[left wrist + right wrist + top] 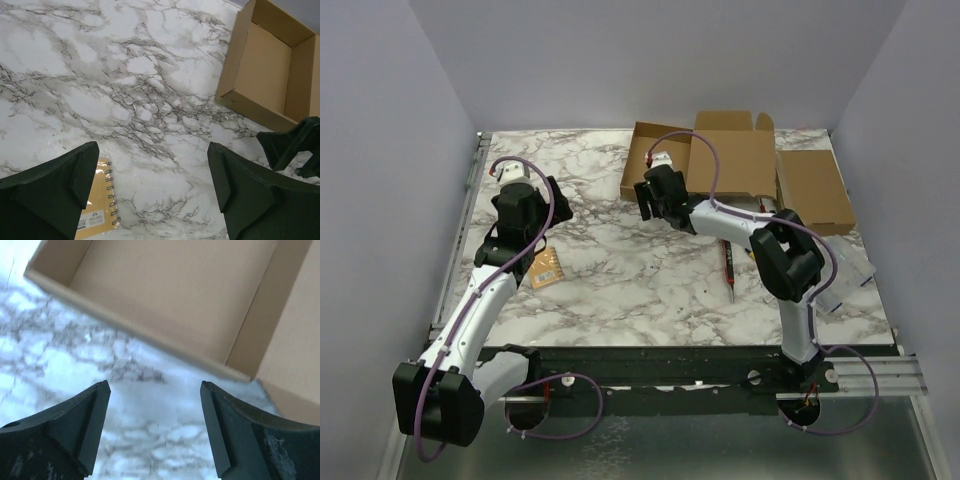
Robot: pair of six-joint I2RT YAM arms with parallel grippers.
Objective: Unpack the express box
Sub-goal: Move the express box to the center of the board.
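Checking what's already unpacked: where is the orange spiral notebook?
The notebook lies on the marble table, on the left in the top view, beside the left arm and well away from the open box.

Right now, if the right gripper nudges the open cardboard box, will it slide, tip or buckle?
The cardboard box looks empty, so probably light; it should slide on the smooth marble table rather than tip, sitting low and flat. Its thin walls and open flaps may flex when pushed.

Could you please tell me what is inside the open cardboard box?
Only bare cardboard floor shows inside the box; the right gripper hides its near part from above, and the wrist views crop the rest.
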